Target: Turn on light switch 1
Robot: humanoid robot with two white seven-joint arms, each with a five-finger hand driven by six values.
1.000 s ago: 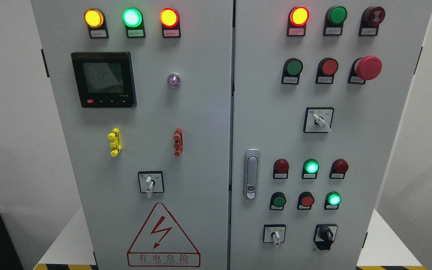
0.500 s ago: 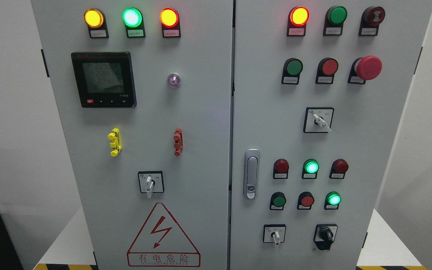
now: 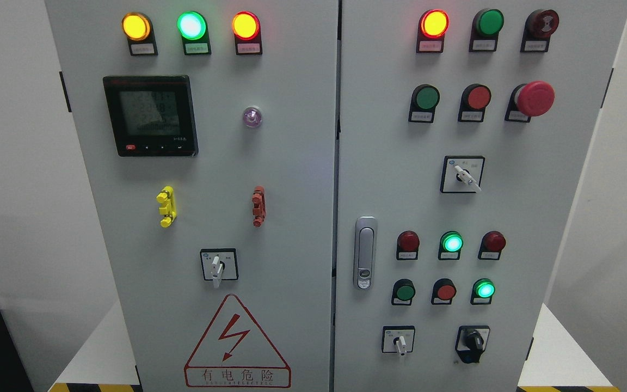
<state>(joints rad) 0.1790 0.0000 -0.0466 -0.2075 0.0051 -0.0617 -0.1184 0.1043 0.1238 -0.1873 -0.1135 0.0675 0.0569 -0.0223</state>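
- The cabinet door (image 3: 292,163) is finished in smooth, matt grey painted metal.
- The door handle (image 3: 365,253) is made of polished, chrome-like metal.
- The meter (image 3: 150,115) is housed in glossy black plastic.
- The emergency button (image 3: 534,98) is moulded in smooth red plastic.

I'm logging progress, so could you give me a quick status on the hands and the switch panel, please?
Both hands out of view. Cabinet panel untouched; which control is switch 1 unreadable. Lower green lamps lit. Nothing blocking the panel.
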